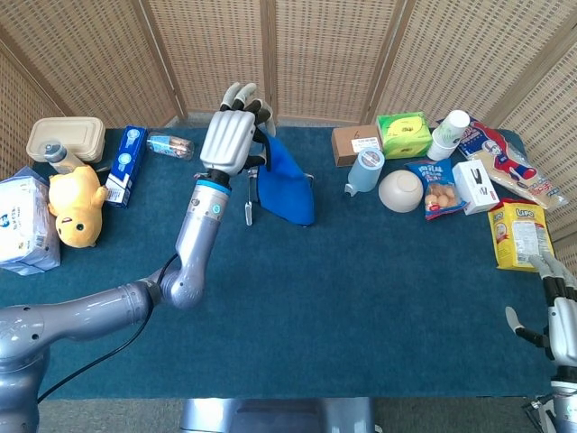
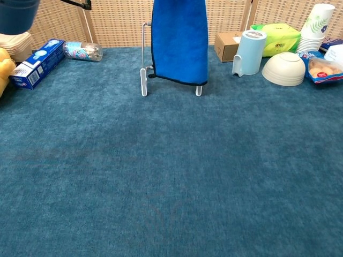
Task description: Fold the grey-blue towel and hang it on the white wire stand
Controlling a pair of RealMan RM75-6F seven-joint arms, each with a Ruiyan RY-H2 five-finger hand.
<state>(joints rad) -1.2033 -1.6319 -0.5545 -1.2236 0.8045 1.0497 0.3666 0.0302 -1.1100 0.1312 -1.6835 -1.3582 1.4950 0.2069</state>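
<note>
The towel (image 1: 290, 191) hangs folded in the upper centre of the head view, draped down the front of the white wire stand (image 2: 143, 80); in the chest view it covers most of the stand, leaving the left upright and both feet visible, and its lower edge ends just above the table (image 2: 171, 176). The left hand (image 1: 231, 140) sits at the top of the towel, fingers curled around its upper edge, and appears to grip it; whether the cloth already bears on the top bar cannot be told. The right hand (image 1: 561, 316) shows at the lower right edge of the head view, fingers apart and holding nothing. Judged from this layout, folding is complete and hanging is nearly complete; releasing the towel and withdrawing the left hand remain. A pale blue cup (image 2: 248, 52) and a white bowl (image 2: 283, 68) stand right of the stand, well apart from it.
</note>
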